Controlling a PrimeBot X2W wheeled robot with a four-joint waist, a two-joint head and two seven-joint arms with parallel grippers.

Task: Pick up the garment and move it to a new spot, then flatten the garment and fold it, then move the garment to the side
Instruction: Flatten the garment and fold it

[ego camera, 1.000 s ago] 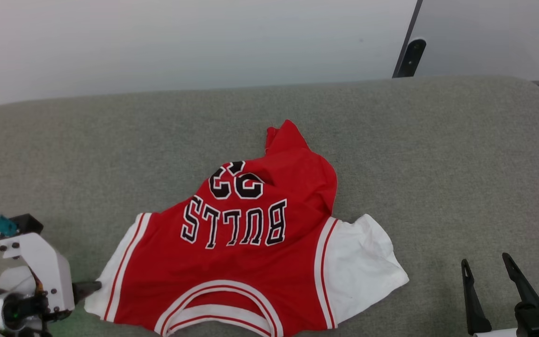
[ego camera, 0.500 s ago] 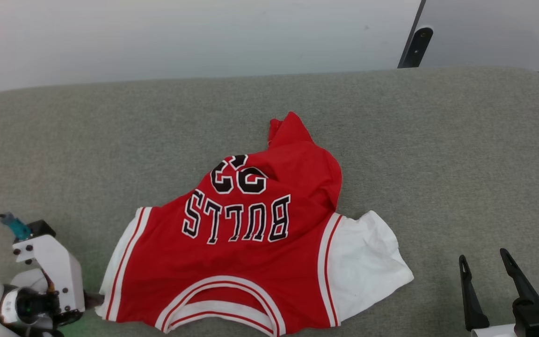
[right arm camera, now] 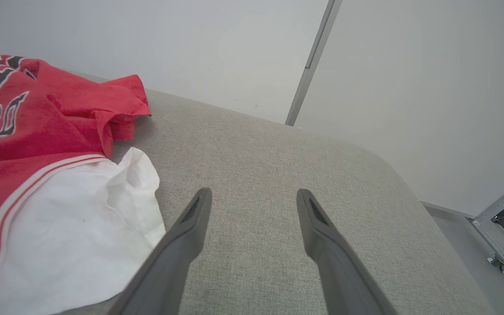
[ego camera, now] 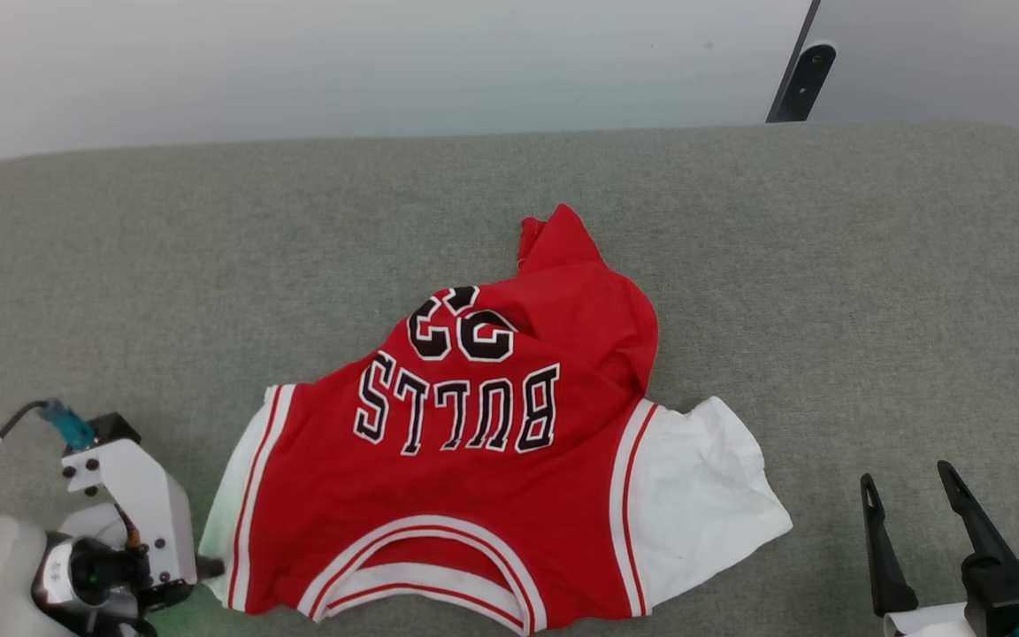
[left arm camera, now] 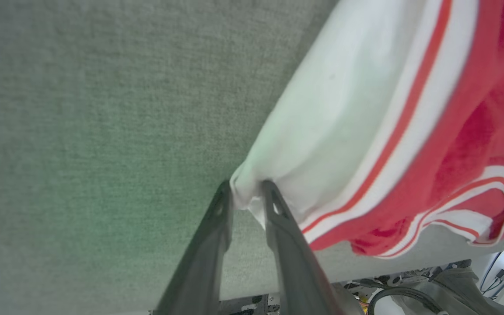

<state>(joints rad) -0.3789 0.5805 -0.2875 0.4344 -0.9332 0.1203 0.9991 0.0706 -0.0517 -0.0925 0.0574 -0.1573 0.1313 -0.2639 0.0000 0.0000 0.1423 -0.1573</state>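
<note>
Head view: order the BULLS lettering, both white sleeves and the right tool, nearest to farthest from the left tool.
1. Left sleeve, at the left tool.
2. BULLS lettering, middle.
3. Right sleeve, right.
4. Right tool, far right.

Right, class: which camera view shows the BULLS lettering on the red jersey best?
The head view: the whole BULLS lettering on the jersey reads clearly, upside down. The right wrist view catches part of it at its left edge; the left wrist view shows a white sleeve and striped trim instead.
</note>
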